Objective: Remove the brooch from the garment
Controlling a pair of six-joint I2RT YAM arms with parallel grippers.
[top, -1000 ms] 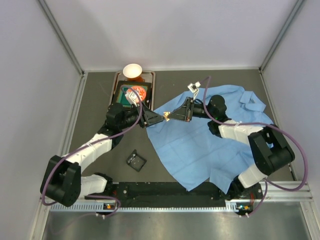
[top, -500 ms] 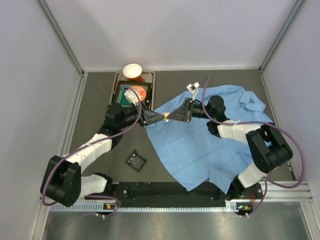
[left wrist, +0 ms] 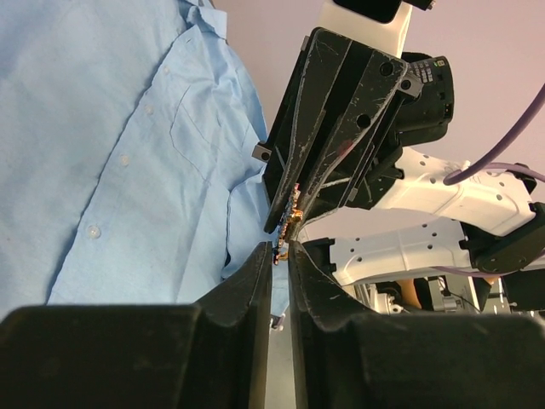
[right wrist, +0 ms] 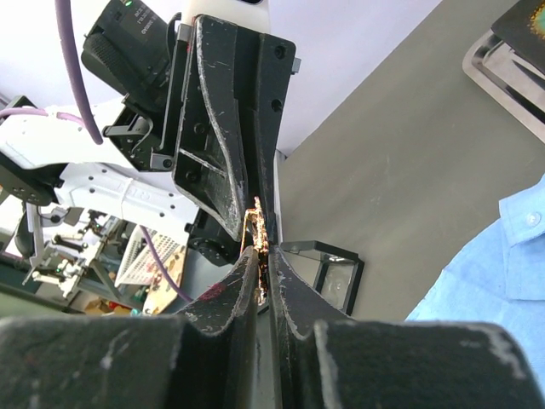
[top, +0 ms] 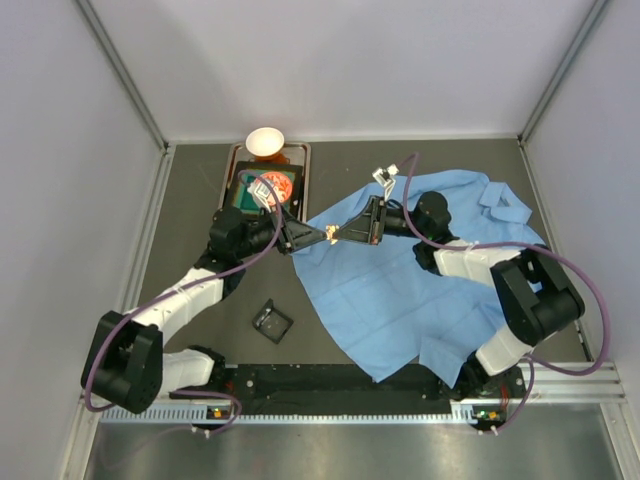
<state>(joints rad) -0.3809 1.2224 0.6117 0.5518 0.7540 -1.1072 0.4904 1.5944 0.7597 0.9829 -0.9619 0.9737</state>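
Observation:
The brooch, a tiny gold-silver piece, hangs in the air between both grippers, over the left edge of the light blue garment. My right gripper is shut on it; in the right wrist view the brooch sticks out past the tips of my right gripper, with no fabric around it. My left gripper comes from the opposite side, and its jaws have narrowed onto the brooch's other end. In the left wrist view the brooch sits at the tips of my left gripper, with the garment behind.
A small black square box lies on the dark table in front of the left arm. A metal tray with a dark green item and an orange-white object stands at the back left, a white bowl behind it. Side walls enclose the table.
The left gripper's jaws have closed in on the brooch. Both arms have shifted only slightly, the meeting point staying where it was. The right gripper's hold is unchanged.

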